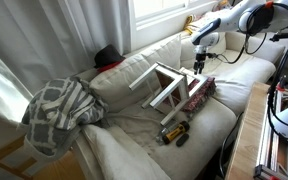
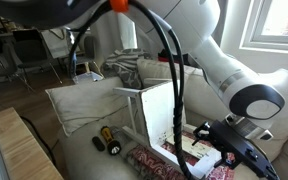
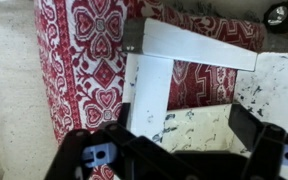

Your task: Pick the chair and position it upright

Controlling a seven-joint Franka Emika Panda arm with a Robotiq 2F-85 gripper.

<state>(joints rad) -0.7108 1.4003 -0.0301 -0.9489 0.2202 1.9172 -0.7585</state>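
Observation:
The small white chair (image 1: 167, 86) lies tipped over on the cream sofa, legs pointing sideways; it also shows in an exterior view (image 2: 147, 112). Its far end rests on a red patterned cushion (image 1: 200, 93). My gripper (image 1: 198, 65) hangs just above that end of the chair. In the wrist view the gripper (image 3: 184, 128) is open, its two black fingers on either side of a scuffed white panel of the chair (image 3: 199, 125), with a white rail (image 3: 199, 45) and the cushion (image 3: 84, 60) beyond. I cannot tell whether the fingers touch the chair.
A grey plaid blanket (image 1: 59, 112) is heaped on the sofa's arm. Black and yellow tools (image 1: 174, 132) lie on the seat in front of the chair, also in an exterior view (image 2: 108, 140). A wooden table (image 1: 252, 135) stands beside the sofa.

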